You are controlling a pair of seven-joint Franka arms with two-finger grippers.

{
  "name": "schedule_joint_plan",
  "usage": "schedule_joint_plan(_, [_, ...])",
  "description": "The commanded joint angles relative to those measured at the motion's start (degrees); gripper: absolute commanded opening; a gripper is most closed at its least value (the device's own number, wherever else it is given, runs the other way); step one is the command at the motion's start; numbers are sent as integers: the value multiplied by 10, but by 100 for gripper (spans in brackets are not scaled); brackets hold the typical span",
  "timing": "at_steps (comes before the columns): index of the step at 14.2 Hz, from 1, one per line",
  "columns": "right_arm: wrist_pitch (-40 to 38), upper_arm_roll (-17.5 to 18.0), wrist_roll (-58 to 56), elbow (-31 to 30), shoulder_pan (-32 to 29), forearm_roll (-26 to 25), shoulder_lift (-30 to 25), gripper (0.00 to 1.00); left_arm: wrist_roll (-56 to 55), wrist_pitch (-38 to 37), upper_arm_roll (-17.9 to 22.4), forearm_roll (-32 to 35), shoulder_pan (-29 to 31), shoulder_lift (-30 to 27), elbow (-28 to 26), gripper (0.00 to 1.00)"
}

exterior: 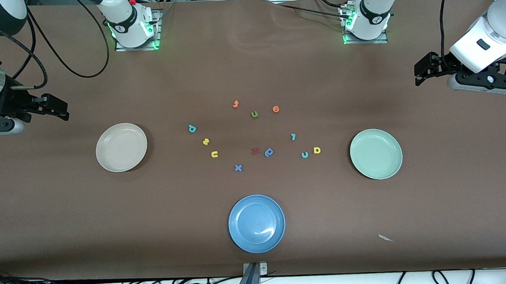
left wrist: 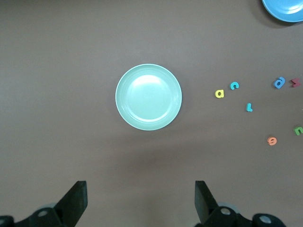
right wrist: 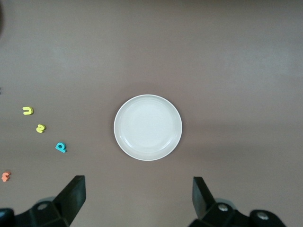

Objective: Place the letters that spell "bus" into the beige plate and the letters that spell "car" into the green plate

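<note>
The beige plate (exterior: 121, 147) lies toward the right arm's end of the table, holding nothing. Beside it, toward the table's middle, lie a teal "b" (exterior: 192, 128), a yellow "s" (exterior: 206, 141) and a yellow "u" (exterior: 214, 154). The green plate (exterior: 375, 153), also holding nothing, lies toward the left arm's end, with a teal "r" (exterior: 293, 136), a teal "c" (exterior: 305, 155) and a yellow "a" (exterior: 317, 150) beside it. My left gripper (left wrist: 141, 198) hangs open above the table near the green plate (left wrist: 148, 97). My right gripper (right wrist: 137, 194) hangs open near the beige plate (right wrist: 147, 127). Neither holds anything.
A blue plate (exterior: 256, 223) sits nearest the front camera, at mid-table. Other letters lie among the task's: an orange "t" (exterior: 235, 104), a green "u" (exterior: 254, 114), an orange "e" (exterior: 276, 109), a red "m" (exterior: 255, 151), a blue "p" (exterior: 269, 152) and a blue "x" (exterior: 238, 168).
</note>
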Motion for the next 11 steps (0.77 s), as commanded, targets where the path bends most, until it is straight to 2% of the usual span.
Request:
schedule_joint_plan(1, [1, 0, -6, 7, -2, 12, 3, 100, 3, -14, -4, 15, 2, 6, 14, 100])
schedule_joint_plan(11, [9, 2, -6, 3, -2, 12, 3, 100, 5, -14, -4, 17, -1, 6, 15, 100])
